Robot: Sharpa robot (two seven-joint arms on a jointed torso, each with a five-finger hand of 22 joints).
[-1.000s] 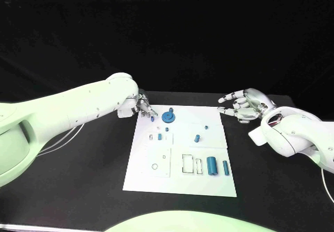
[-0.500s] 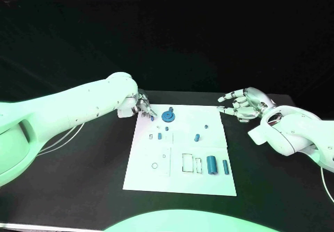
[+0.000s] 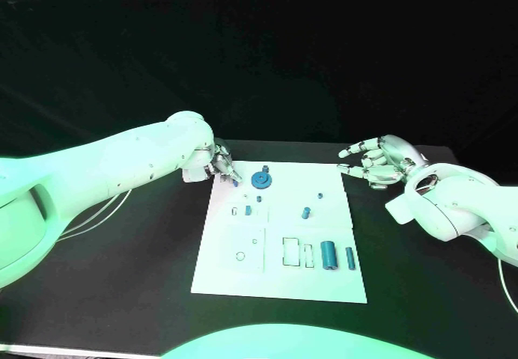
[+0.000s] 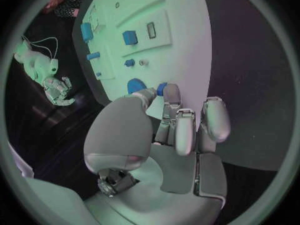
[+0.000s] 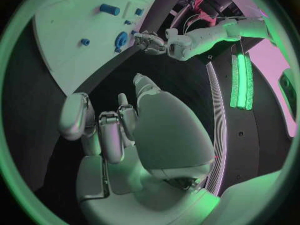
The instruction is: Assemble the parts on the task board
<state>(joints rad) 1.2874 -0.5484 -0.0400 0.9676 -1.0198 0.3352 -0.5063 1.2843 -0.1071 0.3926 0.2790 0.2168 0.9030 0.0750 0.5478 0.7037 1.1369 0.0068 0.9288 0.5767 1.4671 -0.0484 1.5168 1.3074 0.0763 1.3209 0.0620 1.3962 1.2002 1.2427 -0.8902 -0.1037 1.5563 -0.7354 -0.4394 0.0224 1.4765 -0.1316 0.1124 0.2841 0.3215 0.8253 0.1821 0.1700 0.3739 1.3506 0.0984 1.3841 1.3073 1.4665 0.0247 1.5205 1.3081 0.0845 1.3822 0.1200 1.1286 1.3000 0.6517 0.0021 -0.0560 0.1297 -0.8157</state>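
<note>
The left hand (image 3: 220,166) reaches to the far left corner of the task board (image 3: 281,280) and pinches a small blue part (image 4: 162,88) there, probably to seat it. The right hand (image 3: 376,166) hovers beside the board, fingers spread, holding nothing.

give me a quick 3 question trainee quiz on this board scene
1. True or false: the right hand rests on the board.
2. Which hand is at the board's far corner beside the round blue part? A) left B) right
3. Fill in: the two largest cylinders lie on the board's ___ half, near or far.

Key: 1 false, it is off the board, holding nothing. 2 A, the left hand. 3 near.
</note>
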